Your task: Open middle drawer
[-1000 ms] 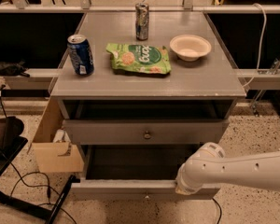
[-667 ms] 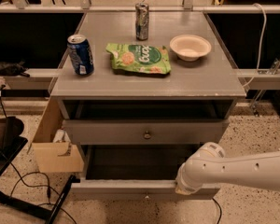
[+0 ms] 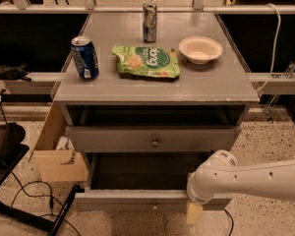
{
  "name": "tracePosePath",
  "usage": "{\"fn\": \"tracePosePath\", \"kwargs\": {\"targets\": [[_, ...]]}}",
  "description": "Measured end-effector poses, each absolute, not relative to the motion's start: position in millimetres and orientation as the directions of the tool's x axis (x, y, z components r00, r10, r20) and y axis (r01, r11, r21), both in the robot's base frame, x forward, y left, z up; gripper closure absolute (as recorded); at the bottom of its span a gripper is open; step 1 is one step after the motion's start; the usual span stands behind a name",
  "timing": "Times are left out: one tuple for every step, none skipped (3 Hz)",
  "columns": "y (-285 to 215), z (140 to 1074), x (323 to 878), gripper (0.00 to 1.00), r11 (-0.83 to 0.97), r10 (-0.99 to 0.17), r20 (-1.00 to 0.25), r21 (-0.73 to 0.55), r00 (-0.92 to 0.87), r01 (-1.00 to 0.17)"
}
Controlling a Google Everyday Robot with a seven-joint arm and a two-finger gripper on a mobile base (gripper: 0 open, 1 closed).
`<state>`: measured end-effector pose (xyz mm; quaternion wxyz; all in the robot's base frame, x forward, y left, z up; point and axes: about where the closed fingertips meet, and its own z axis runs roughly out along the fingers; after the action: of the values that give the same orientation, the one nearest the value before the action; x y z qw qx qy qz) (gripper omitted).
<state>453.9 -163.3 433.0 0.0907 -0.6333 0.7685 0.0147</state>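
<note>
The middle drawer (image 3: pixel 152 139) is a grey flat front with a small round metal knob (image 3: pixel 155 142) at its centre, below a dark gap under the table top. The lowest drawer (image 3: pixel 137 199) is pulled out toward me. My white arm (image 3: pixel 246 178) reaches in from the right. My gripper (image 3: pixel 194 213) hangs low at the right end of the lowest drawer's front, below and to the right of the middle drawer's knob and apart from it.
On the grey table top (image 3: pixel 221 85) stand a blue can (image 3: pixel 84 58), a silver can (image 3: pixel 149 22), a green chip bag (image 3: pixel 146 61) and a white bowl (image 3: pixel 200 49). A cardboard box (image 3: pixel 59 156) sits left of the cabinet. Cables (image 3: pixel 34 195) lie on the floor.
</note>
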Motion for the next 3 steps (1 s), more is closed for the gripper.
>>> {"fn": "tracePosePath", "kwargs": {"targets": [[-163, 433, 454, 0.0, 0.198, -0.971, -0.158, -0.092, -0.182, -0.976], [-162, 422, 452, 0.0, 0.194, -0.971, -0.153, -0.061, -0.183, -0.979], [-162, 393, 420, 0.17, 0.172, -0.977, -0.123, 0.013, -0.172, -0.985]]}}
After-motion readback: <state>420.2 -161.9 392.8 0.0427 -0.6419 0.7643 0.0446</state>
